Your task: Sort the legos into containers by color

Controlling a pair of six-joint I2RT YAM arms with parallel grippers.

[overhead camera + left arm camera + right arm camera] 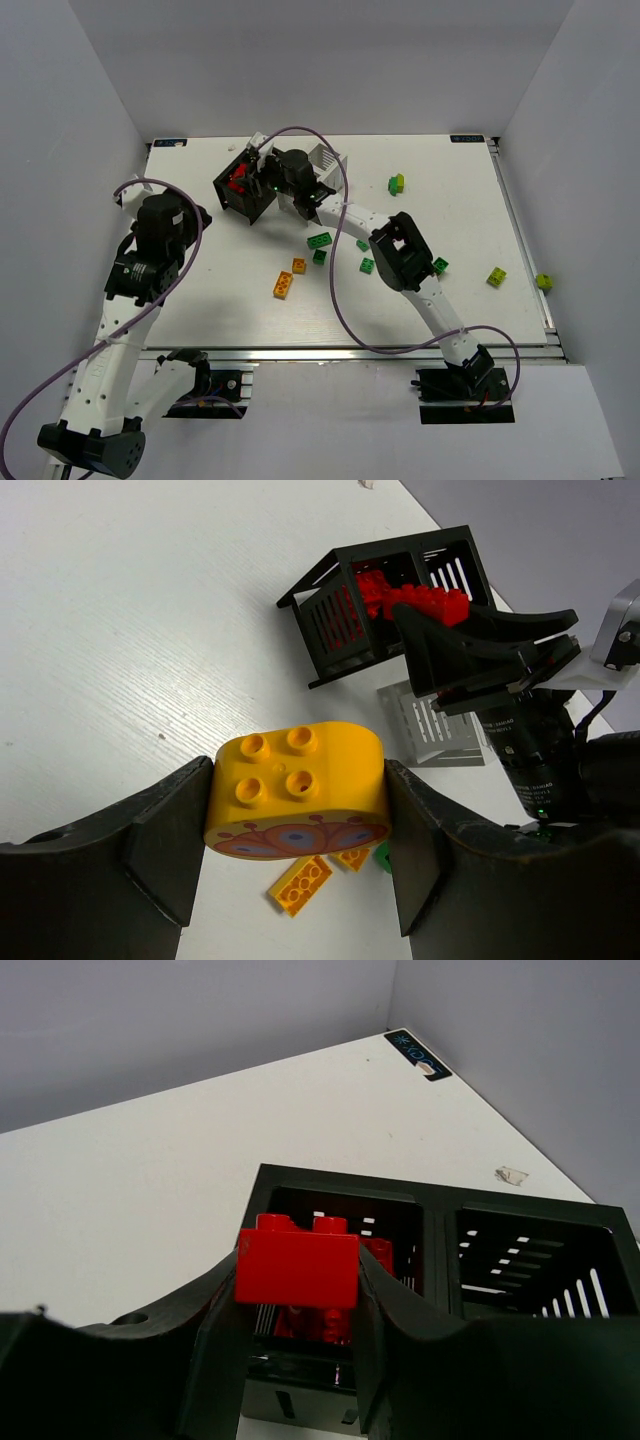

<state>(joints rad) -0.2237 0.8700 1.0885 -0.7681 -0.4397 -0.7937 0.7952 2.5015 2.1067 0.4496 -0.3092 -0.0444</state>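
My left gripper (300,815) is shut on a rounded orange-yellow lego (297,785) with a printed face and holds it above the table, left of the black container (240,195). My right gripper (297,1280) is shut on a red lego (297,1265) just above the black container's (430,1195) compartment that holds other red legos (385,1255). Its other compartment looks empty. The white container (325,160) stands just to the right of it. Two orange legos (283,284) and several green ones (319,240) lie mid-table.
Yellow-green legos lie at the back right (397,183), at the right (496,277) and by the right rail (543,282). The right arm (400,250) stretches across the table's middle over the loose legos. White walls enclose the table.
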